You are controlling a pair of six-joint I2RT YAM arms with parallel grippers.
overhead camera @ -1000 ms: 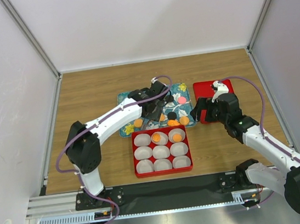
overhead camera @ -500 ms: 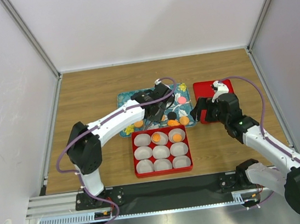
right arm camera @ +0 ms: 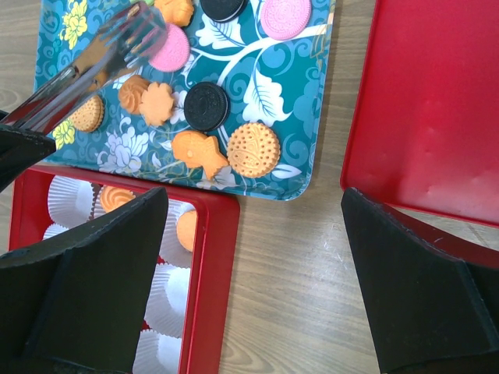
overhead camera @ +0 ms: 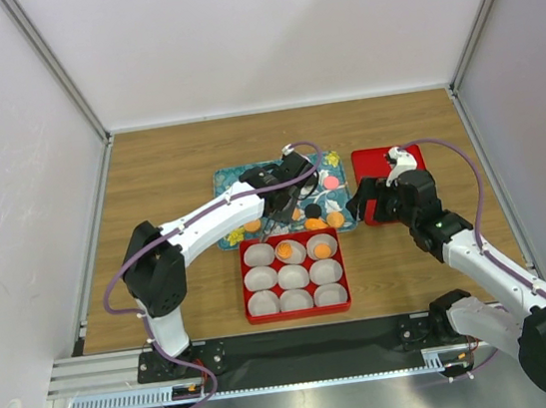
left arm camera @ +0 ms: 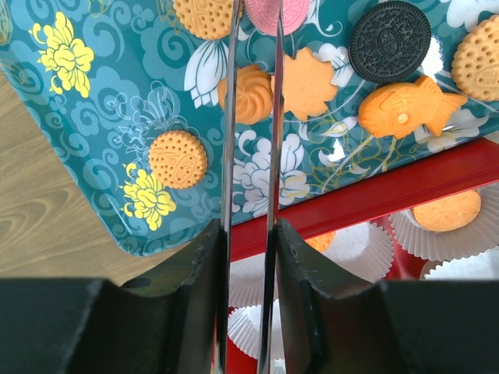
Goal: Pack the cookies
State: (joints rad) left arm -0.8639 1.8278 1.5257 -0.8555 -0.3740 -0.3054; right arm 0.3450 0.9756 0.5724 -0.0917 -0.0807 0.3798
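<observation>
The cookies [left arm camera: 178, 159] on the teal tray [left arm camera: 78, 101] look light, stiff and crumbly, best nipped gently across their rims, so my left pincer [left arm camera: 251, 241] is clenched on metal tongs [left arm camera: 231, 117], blades nearly together by a pink cookie [right arm camera: 169, 51], while my right pincer [right arm camera: 253, 234] hangs wide open, holding nothing.

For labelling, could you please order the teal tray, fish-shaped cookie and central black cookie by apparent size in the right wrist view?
1. teal tray
2. fish-shaped cookie, a little longer than the next
3. central black cookie
</observation>
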